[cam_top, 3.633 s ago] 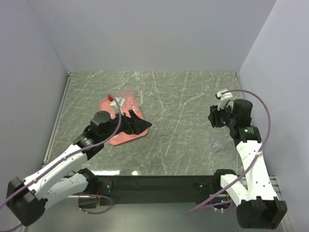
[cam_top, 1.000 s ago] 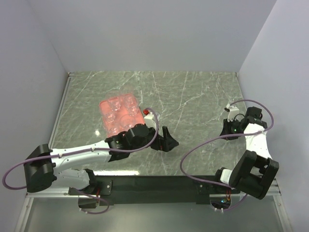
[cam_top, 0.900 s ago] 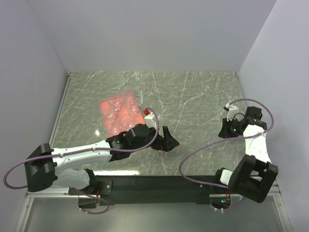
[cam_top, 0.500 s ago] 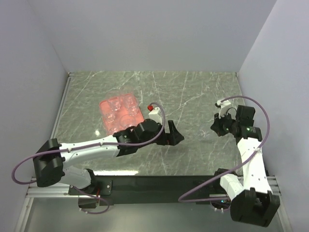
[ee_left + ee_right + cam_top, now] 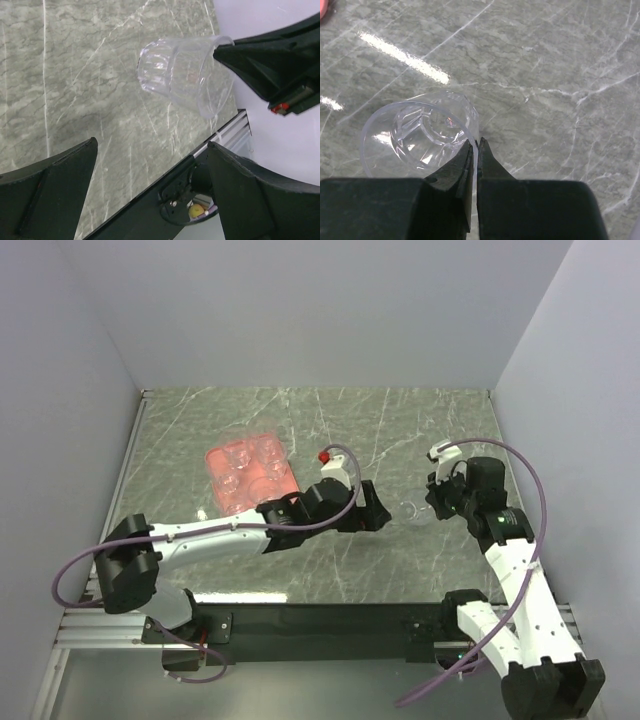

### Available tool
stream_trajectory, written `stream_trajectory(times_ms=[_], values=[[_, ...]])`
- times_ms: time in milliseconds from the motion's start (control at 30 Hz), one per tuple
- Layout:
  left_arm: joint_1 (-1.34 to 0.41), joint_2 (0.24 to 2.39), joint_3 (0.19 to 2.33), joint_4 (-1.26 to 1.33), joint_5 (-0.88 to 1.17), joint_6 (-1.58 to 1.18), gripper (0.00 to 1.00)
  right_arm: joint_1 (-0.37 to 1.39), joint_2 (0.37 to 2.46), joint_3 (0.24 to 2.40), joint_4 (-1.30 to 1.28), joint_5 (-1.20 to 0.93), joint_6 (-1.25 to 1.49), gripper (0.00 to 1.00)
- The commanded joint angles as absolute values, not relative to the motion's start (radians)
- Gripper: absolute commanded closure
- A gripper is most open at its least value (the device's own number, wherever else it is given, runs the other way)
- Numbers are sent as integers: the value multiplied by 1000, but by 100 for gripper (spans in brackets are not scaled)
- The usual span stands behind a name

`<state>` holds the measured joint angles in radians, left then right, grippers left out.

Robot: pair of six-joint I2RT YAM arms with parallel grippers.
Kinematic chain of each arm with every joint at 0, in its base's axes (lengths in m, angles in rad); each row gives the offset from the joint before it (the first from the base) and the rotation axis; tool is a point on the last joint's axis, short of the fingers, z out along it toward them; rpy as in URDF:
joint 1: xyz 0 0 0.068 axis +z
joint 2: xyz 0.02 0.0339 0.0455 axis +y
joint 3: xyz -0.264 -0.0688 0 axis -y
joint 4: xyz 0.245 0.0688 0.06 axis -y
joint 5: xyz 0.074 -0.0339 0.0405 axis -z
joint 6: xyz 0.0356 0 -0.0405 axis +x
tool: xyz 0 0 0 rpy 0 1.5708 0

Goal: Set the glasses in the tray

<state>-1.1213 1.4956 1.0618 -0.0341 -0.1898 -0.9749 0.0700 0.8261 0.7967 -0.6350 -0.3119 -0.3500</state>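
The salmon-pink tray (image 5: 218,502) lies at the table's left centre with several clear glasses (image 5: 266,471) standing in it. My right gripper (image 5: 433,503) is shut on the rim of one more clear glass (image 5: 412,512), held tipped on its side above the marble. The right wrist view shows that glass (image 5: 417,132) with its rim pinched between the fingertips of the right gripper (image 5: 476,146). My left gripper (image 5: 384,518) reaches in from the left, open and empty. Seen from the left wrist, the glass (image 5: 182,75) hangs ahead of the wide-apart left fingers (image 5: 55,192), not between them.
The black front rail (image 5: 330,620) with both arm bases runs along the table's near edge. The table's metal edge strip (image 5: 225,131) shows just past the held glass. Grey walls close in the left, back and right sides.
The left arm has stretched rightward from beside the tray toward the table's middle. The right arm has swung left with the glass, so the two grippers now stand close together.
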Motion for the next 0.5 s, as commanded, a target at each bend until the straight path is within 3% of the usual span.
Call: stream_trajectory(times_ms=[0, 333, 467], values=[[-1132, 1526, 1152, -40, -228, -992, 4, 123, 790, 819, -552, -229, -273, 100], [-1183, 1686, 1359, -267, -399, -1057, 19, 258, 755, 795, -512, -66, -183, 100], [-1195, 1742, 1446, -374, -465, -1086, 32, 265, 758, 805, -515, -75, -176, 100]])
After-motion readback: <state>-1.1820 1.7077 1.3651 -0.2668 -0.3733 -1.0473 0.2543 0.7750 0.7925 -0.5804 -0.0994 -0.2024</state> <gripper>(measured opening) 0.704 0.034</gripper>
